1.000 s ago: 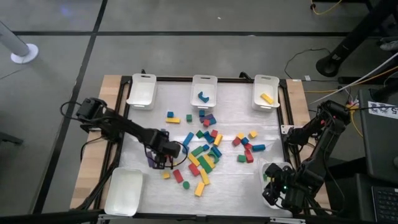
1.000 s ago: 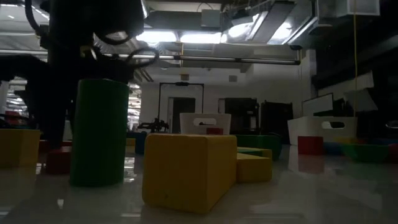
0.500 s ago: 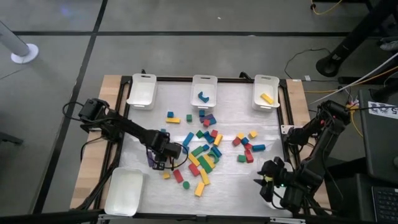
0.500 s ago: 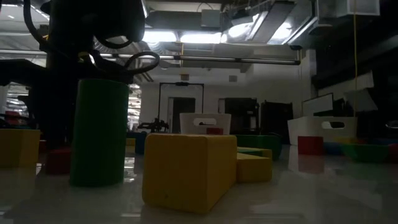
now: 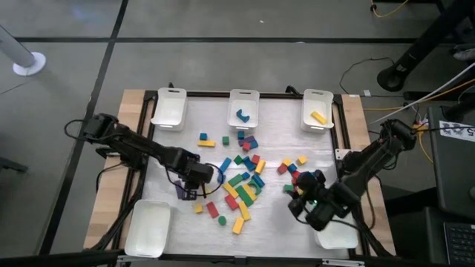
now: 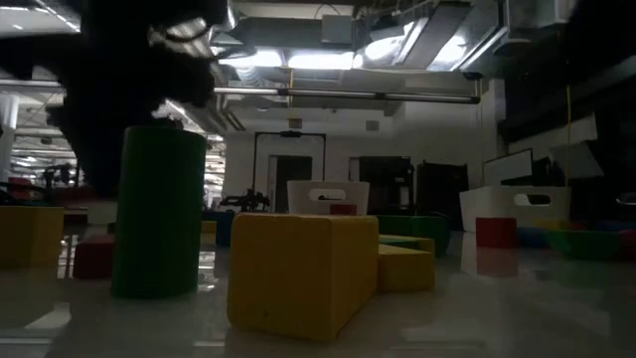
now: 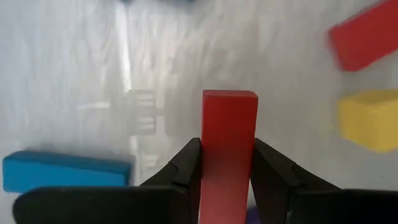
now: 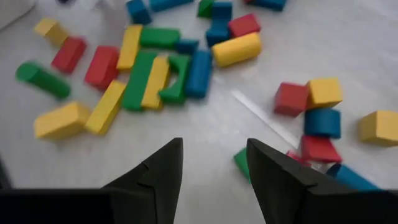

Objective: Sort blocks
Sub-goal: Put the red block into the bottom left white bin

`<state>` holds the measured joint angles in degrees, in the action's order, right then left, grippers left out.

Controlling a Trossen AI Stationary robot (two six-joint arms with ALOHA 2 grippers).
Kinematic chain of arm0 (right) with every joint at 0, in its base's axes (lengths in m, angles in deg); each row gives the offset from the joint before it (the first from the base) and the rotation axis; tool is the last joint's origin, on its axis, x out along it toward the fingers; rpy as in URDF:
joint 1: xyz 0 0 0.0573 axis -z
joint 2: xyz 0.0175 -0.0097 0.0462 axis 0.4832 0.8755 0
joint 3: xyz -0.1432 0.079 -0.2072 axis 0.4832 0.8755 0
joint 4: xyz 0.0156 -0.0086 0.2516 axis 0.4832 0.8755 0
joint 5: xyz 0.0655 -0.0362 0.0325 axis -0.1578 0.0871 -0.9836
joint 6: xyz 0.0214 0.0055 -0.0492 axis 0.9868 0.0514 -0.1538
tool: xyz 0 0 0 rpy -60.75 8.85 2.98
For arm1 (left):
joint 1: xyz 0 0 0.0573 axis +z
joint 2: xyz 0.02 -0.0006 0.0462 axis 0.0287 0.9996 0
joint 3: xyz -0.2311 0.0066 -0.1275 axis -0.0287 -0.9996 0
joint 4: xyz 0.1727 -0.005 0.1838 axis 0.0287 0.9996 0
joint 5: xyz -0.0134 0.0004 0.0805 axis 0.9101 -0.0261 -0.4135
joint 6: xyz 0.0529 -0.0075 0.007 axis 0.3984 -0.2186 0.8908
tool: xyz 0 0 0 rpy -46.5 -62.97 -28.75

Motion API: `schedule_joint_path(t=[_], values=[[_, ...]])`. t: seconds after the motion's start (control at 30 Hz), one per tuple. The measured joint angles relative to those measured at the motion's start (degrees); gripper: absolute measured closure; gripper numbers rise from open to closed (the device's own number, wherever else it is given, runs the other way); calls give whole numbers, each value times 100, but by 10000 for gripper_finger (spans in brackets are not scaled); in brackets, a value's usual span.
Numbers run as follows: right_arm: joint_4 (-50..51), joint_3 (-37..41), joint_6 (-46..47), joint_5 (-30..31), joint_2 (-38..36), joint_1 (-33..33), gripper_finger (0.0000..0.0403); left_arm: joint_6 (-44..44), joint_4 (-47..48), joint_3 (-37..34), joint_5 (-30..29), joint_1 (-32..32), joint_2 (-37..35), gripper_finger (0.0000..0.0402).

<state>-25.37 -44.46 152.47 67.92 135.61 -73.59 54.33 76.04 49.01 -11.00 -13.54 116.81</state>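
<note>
Two end effectors work over the desk [image 5: 297,219]. The left end effector [image 7: 227,165] clamps a red bar block [image 7: 228,149] upright between its fingers, left of the scattered blocks [image 5: 243,185]. The right end effector [image 8: 214,168], half open and empty, hovers near the smaller block cluster [image 8: 317,118].

We see a robotics lab or workshop: a framed wooden table [image 5: 133,104] on a grey concrete floor [image 5: 223,44], loose cables [image 5: 386,9] at upper right, and exposed ceiling ducts [image 6: 397,40] with strip lights [image 6: 298,60] beyond.
</note>
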Motion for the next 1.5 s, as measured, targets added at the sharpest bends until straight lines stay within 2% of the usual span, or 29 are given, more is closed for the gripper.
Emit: schedule_joint_path(t=[0.37,0.53,0.67,0.83,1.07,1.27,1.5], values=[[-4,0,-552,-157,0,958,223,-1033,-45,385,1169,-317,-1226,312],[-4,0,-752,-464,3,1301,223,-1892,-38,403,1794,-838,-1592,312],[0,0,-765,-463,216,1453,223,-2921,9,403,2078,-1450,-1688,312],[-9,-2,-813,-663,635,1599,224,-4143,456,405,2111,-2279,-1695,311],[-16,0,-842,-803,962,1599,224,-5295,959,396,1984,-3110,-1695,307],[-9,-1,-555,-866,1142,1634,224,-6105,1002,136,1939,-3551,-1691,302],[-7,0,-542,-903,1436,1695,224,-6686,990,-129,1807,-3709,-1689,272]])
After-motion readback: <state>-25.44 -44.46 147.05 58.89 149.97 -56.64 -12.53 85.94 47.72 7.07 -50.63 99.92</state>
